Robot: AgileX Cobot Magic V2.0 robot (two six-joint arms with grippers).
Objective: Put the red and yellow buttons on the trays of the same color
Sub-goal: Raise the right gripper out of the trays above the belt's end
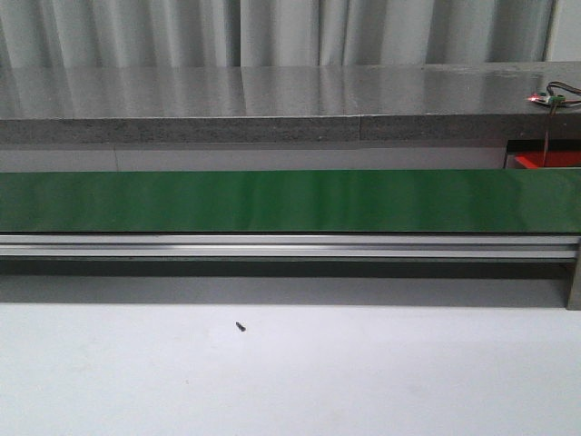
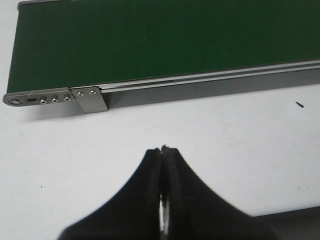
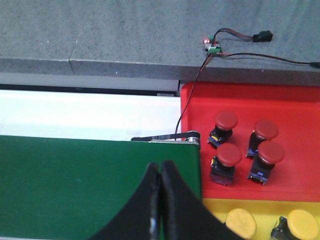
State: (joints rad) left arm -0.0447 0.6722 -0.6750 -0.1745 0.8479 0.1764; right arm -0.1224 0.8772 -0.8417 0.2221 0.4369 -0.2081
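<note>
Waiting with jaws closed and empty, both grippers (image 2: 164, 148) (image 3: 160, 165) face a bare belt (image 1: 272, 200); red buttons (image 3: 230, 155) look light, rigid, best pinched at the cap.

The conveyor belt (image 1: 272, 201) runs straight across the middle of the front view, edge to edge. Behind it, across the upper part of the frame, sits a long stone ledge (image 1: 272, 100), with a little circuit board (image 1: 554, 96) on it at the far right. Just below that, a tray corner (image 1: 545, 160) peeks out behind the belt's right end. In the lower half it's bare table (image 1: 363, 381), with one small screw (image 1: 241, 326) lying left of center, well in front of the belt.
</note>
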